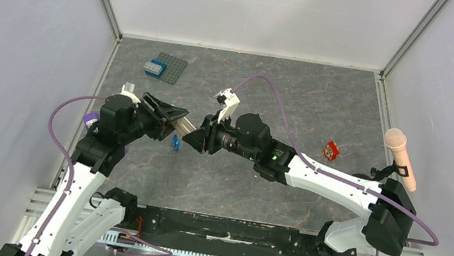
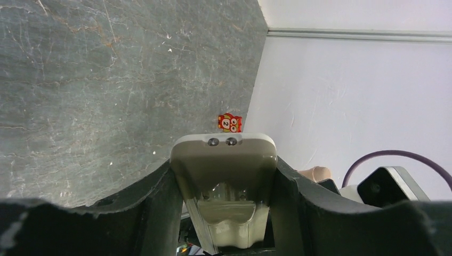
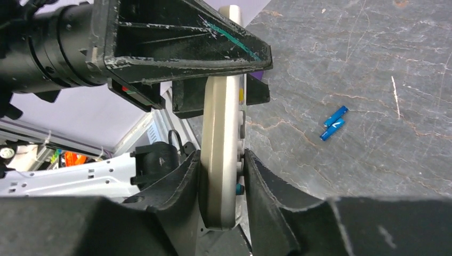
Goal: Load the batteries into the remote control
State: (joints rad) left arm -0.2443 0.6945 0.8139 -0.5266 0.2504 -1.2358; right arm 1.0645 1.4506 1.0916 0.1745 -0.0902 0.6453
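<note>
White plastic, slim: the remote control (image 3: pixel 217 154) is up in the air between the two arms, turned on its long edge, with its buttons facing sideways in the right wrist view. The left gripper (image 1: pixel 173 118) is clamped on one end, and its wrist view shows the body wedged tight between both fingers. The right gripper (image 3: pixel 221 178) is closed around the other end, one finger on the back and one against the button side.

A recess shows on the face toward the left wrist camera. I see no blue in it, though part is hidden by the fingers.

The batteries (image 3: pixel 333 122) — two small blue cells — lie side by side, touching or nearly so, on the table (image 1: pixel 297 105), just below the held remote in the top view. Neither gripper is near them.

Progress: early, I'd say. The remote is picked up and braced but nothing is loaded. Left to do — free one gripper, fetch each cell and seat both in the recess.

Further out are a small red-and-white object (image 1: pixel 331 150) to the right, a blue brick (image 1: pixel 155 67) on a grey studded plate (image 1: pixel 173 66) at the back, and a microphone (image 1: pixel 400 157) at the right wall.
</note>
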